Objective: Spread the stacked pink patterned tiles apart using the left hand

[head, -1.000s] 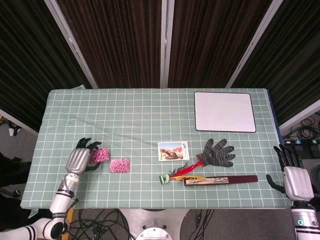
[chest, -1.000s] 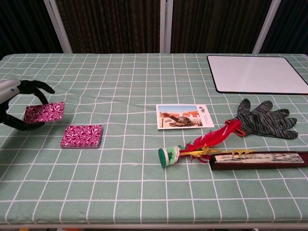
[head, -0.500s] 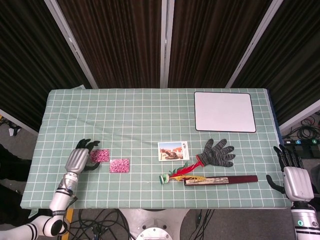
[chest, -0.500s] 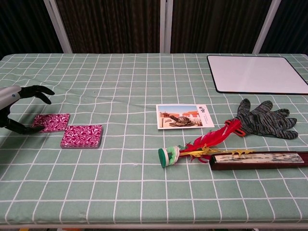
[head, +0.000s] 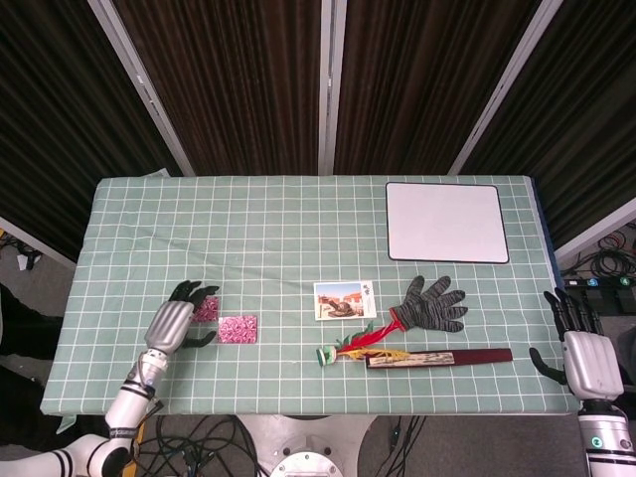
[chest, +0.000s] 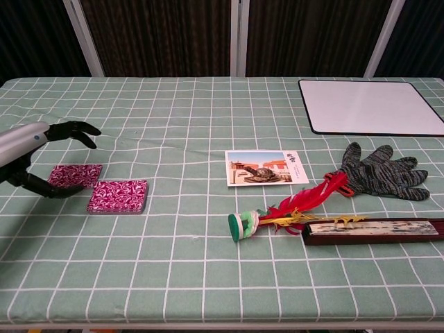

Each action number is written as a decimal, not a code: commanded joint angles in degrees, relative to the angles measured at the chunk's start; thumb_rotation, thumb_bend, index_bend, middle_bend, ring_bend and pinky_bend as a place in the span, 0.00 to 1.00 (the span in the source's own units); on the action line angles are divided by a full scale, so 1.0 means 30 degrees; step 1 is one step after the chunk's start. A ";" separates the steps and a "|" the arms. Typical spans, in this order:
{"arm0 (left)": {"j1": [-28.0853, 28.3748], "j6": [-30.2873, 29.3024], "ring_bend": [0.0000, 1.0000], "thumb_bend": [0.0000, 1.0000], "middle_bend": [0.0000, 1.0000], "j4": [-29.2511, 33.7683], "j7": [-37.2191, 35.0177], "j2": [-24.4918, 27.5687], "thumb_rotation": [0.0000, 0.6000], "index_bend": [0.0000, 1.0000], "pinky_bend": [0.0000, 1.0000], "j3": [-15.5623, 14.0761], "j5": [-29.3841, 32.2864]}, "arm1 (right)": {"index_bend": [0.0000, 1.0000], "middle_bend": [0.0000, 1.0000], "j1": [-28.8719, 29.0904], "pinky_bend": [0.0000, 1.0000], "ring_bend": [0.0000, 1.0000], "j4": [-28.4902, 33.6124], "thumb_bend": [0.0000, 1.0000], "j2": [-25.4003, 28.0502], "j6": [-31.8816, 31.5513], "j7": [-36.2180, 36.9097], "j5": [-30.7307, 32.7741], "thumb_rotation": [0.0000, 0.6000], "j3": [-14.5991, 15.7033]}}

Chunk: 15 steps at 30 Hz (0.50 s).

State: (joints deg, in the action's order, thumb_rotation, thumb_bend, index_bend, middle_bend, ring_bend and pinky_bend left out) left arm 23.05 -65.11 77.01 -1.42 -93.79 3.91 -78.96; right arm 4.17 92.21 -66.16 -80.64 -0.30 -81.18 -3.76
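The left hand hovers with fingers spread over the single pink patterned tile, holding nothing. That tile lies flat on the green checked tablecloth, just left of the remaining pink tile stack, corners nearly touching. The right hand waits released, well apart at the table's right edge.

On the green checked counter, the left hand hovers with fingers spread over one pink tile. A second pink tile lies just beside it at four o'clock. The right hand rests open off the counter's edge at three o'clock.
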 commanded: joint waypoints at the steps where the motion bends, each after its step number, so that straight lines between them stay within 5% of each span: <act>1: 0.0138 0.0200 0.06 0.24 0.22 0.0982 0.1218 -0.0027 1.00 0.14 0.06 -0.0135 0.0164 | 0.00 0.00 -0.0016 0.00 0.00 -0.0084 0.23 -0.0009 0.0002 0.0105 0.0038 1.00 -0.0011; 15: 0.0609 0.1071 0.05 0.24 0.21 0.0410 0.2833 -0.1755 1.00 0.14 0.06 0.0016 0.1196 | 0.00 0.00 -0.0071 0.00 0.00 -0.0348 0.23 0.0015 -0.0033 0.0530 0.0063 1.00 -0.0038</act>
State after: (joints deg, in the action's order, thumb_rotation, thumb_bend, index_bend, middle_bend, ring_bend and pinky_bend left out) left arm 24.81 -62.02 78.34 6.98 -98.93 3.91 -75.50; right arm 3.95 91.16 -66.11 -80.73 1.30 -80.99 -3.87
